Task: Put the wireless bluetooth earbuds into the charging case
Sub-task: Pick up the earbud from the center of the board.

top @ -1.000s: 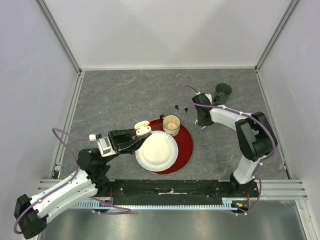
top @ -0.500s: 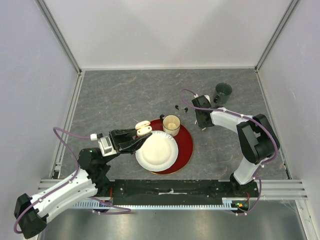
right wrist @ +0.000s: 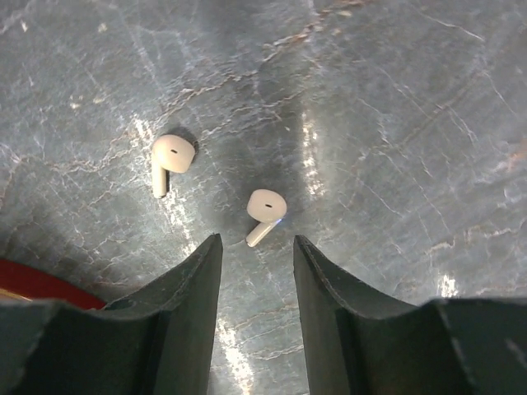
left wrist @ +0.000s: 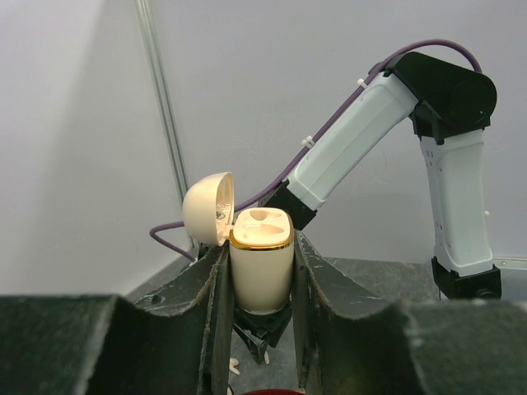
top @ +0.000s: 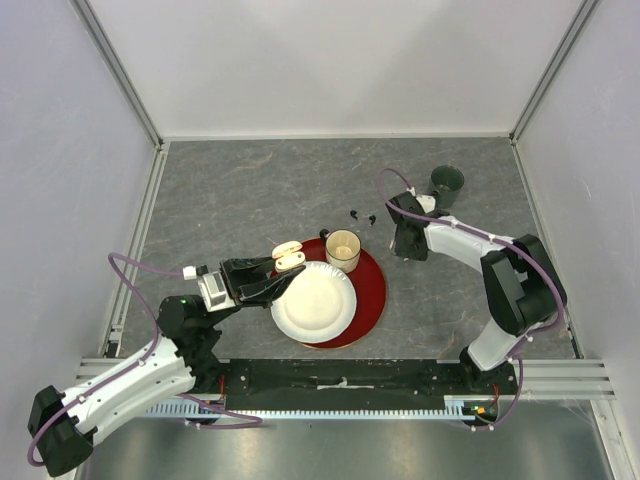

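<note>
My left gripper (top: 283,257) is shut on the cream charging case (left wrist: 259,263) and holds it upright above the table. The case's lid (left wrist: 207,207) is open and both slots are empty. My right gripper (right wrist: 257,243) is open and points down close over the table, right of the red plate. One white earbud (right wrist: 265,207) lies just ahead of its fingertips, between their lines. The second white earbud (right wrist: 171,156) lies further left. The right gripper (top: 407,243) partly hides both in the top view. Two black earbuds (top: 362,215) lie on the table behind the cream mug.
A cream mug (top: 343,248) stands on the red plate (top: 372,290), with a white paper plate (top: 313,300) on top of its near side. A dark cup (top: 446,183) stands at the back right. The red plate's edge (right wrist: 33,284) shows left of the right fingers.
My right gripper has shifted slightly to the right above the white earbuds. The left gripper has kept the case almost still.
</note>
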### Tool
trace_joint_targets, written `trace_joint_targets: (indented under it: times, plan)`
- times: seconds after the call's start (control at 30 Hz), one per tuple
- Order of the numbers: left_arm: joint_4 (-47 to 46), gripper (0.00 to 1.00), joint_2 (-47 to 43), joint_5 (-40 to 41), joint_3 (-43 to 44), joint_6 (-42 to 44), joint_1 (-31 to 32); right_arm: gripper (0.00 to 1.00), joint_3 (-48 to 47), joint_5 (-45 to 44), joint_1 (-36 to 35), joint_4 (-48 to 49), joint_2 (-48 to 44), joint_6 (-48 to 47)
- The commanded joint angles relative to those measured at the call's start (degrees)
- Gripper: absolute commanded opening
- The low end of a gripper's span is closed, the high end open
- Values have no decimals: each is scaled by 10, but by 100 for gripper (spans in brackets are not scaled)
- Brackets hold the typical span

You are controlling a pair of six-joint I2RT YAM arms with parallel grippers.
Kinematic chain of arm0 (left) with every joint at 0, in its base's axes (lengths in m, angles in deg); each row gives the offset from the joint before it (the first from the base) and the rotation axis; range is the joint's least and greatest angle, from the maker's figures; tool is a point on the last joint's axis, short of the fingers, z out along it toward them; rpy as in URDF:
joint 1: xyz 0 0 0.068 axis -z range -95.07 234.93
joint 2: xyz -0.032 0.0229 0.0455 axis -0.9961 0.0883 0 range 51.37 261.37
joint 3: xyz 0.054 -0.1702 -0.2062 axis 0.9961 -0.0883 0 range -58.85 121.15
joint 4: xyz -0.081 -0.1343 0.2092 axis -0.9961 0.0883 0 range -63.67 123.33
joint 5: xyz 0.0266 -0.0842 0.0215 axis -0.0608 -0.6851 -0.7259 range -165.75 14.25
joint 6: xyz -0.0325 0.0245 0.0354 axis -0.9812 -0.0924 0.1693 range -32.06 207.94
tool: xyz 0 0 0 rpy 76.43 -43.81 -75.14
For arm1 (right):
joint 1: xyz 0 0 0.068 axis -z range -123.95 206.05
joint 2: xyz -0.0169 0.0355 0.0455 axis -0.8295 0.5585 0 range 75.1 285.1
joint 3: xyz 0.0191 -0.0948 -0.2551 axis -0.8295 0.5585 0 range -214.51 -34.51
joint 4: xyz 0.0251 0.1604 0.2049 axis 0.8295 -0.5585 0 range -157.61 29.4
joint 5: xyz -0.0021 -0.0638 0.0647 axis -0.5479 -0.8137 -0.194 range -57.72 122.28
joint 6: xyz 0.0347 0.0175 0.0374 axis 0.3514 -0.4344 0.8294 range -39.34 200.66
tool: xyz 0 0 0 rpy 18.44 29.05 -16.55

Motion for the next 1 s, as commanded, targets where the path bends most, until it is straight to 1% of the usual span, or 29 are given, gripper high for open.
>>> trace_joint_targets:
  times: [0.0, 0.1, 0.27, 0.53, 0.97]
  plan:
    - [-19, 2, 0, 5, 6, 21, 3, 48, -4, -63, 0, -24, -38, 106]
    - [-20, 2, -2, 7, 4, 21, 2, 49, -1, -78, 6, -28, -40, 115]
    - [-19, 2, 1, 10, 3, 23, 2, 49, 4, -6, 36, 4, -16, 91]
    - [-27, 2, 6, 11, 4, 23, 2, 50, 5, 38, 43, 36, 0, 81]
    - [-23, 2, 3, 6, 4, 23, 3, 50, 14, 24, 47, 39, 20, 88]
